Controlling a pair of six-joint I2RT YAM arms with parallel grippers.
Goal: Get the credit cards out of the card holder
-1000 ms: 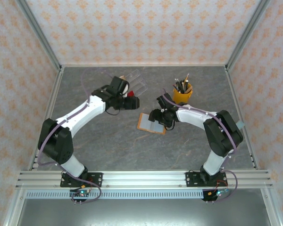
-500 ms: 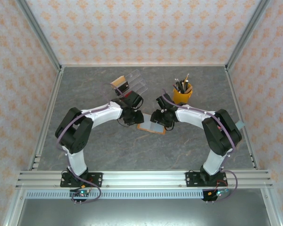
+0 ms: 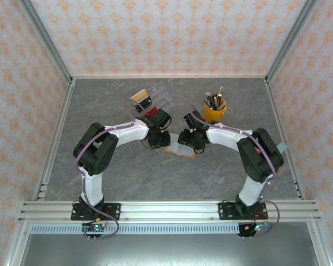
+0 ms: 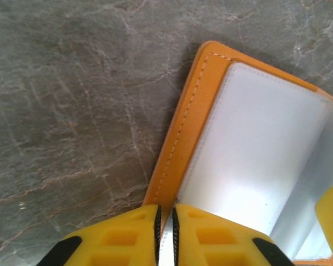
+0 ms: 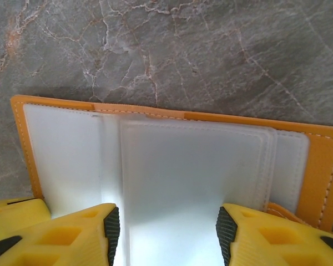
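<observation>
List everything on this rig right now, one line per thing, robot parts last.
card holder: one, orange rim with pale sleeves inside, lying open at mid-table between the two arms
cup: one, yellow, upright behind the right arm
pens: several, dark, standing in the cup; too small to count
clear rack: one, transparent, at the back, left of the cup, with a tan flat piece at its left end
table: one, grey marbled
walls: cream with orange pattern, on three sides
left pincer: yellow fingers, shut on a thin sleeve edge of the card holder
right pincer: yellow fingers, open, over the holder's middle sleeve
</observation>
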